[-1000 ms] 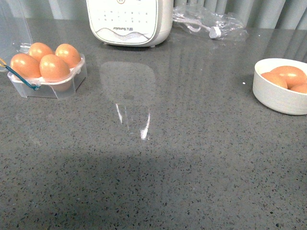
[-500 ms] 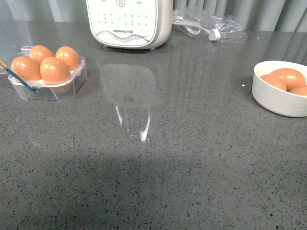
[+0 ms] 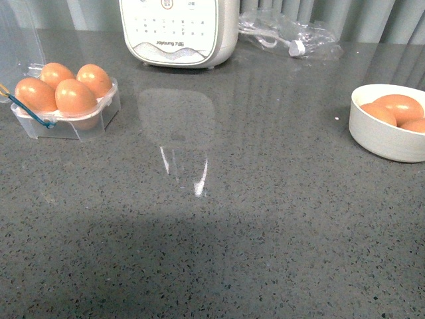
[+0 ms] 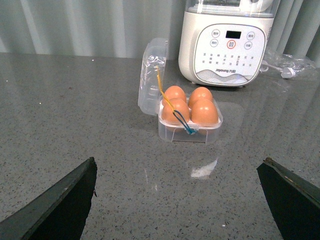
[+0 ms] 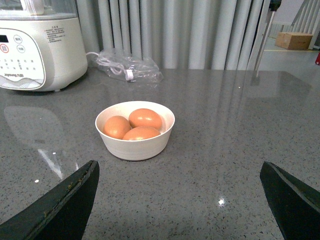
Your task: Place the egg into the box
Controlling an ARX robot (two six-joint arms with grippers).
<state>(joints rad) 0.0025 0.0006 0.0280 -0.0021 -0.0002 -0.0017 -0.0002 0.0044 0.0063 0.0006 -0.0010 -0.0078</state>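
Observation:
The clear four-cup box (image 3: 99, 116) stands at the far left of the counter with its lid open, and brown eggs (image 3: 75, 96) fill its cups. It also shows in the left wrist view (image 4: 189, 131), with its lid (image 4: 151, 75) standing up. Three more brown eggs (image 5: 145, 119) lie in a white bowl (image 5: 135, 146), which is at the far right in the front view (image 3: 382, 136). My left gripper (image 4: 180, 165) is open and empty, well back from the box. My right gripper (image 5: 180, 167) is open and empty, well back from the bowl. Neither arm shows in the front view.
A white kitchen appliance (image 3: 179, 30) stands at the back of the grey speckled counter. A clear plastic bag with a white cable (image 3: 289, 33) lies to its right. A curtain hangs behind the counter.
The front view has shifted slightly, so everything sits a little lower in the picture than earlier on. Nothing on the counter has moved.

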